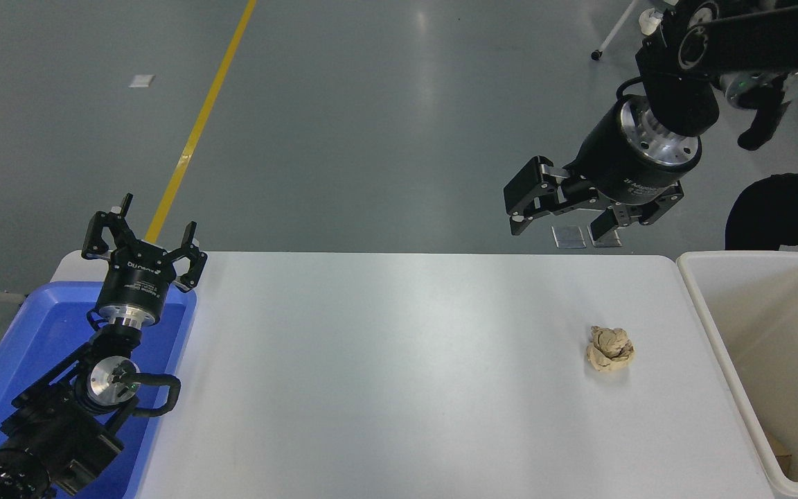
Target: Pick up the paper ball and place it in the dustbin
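Note:
The tan paper ball [609,348] lies on the white table [399,374] at the right, a short way left of the dustbin. The dustbin [700,294], an off-white tub, stands at the table's right end. My right gripper [557,233] hangs open and empty high over the table's far edge, well above and beyond the ball. My left gripper [144,235] is parked at the lower left, open and empty.
A bright blue tray [32,333] sits at the table's left end under my left arm. A scrap of brown paper [780,450] lies in the dustbin. A dark object [787,211] sits beyond the dustbin.

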Robot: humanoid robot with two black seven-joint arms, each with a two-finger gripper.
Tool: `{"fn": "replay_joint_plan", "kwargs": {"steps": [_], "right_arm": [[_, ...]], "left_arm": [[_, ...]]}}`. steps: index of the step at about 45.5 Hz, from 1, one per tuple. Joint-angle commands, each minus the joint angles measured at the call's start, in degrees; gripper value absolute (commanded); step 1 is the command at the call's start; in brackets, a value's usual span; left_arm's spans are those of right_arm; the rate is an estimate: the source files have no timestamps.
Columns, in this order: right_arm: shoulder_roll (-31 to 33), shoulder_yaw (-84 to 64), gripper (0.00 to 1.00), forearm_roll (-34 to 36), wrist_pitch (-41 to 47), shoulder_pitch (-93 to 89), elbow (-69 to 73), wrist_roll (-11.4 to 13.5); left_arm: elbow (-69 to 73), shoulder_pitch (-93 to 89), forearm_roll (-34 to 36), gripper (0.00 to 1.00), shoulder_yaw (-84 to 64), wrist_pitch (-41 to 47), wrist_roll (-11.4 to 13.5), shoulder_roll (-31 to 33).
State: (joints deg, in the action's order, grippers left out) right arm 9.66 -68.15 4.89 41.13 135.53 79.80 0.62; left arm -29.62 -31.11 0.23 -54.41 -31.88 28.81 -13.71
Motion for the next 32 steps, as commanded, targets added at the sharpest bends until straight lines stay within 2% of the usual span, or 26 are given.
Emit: {"fn": "replay_joint_plan", "kwargs": {"steps": [1,32], "right_arm": [[-1.57,-0.05,1.0,-0.14,-0.09,-0.53,-1.13,0.0],[-1.22,-1.37,1.0,0.82,0.0,-1.14,-2.36,-0.09]], "left_arm": [[0.0,0.0,-0.05,0.98,0.0,-0.02,0.02,0.0],[0.0,0.0,0.03,0.98,0.0,-0.02,-0.07,0.0]]}}
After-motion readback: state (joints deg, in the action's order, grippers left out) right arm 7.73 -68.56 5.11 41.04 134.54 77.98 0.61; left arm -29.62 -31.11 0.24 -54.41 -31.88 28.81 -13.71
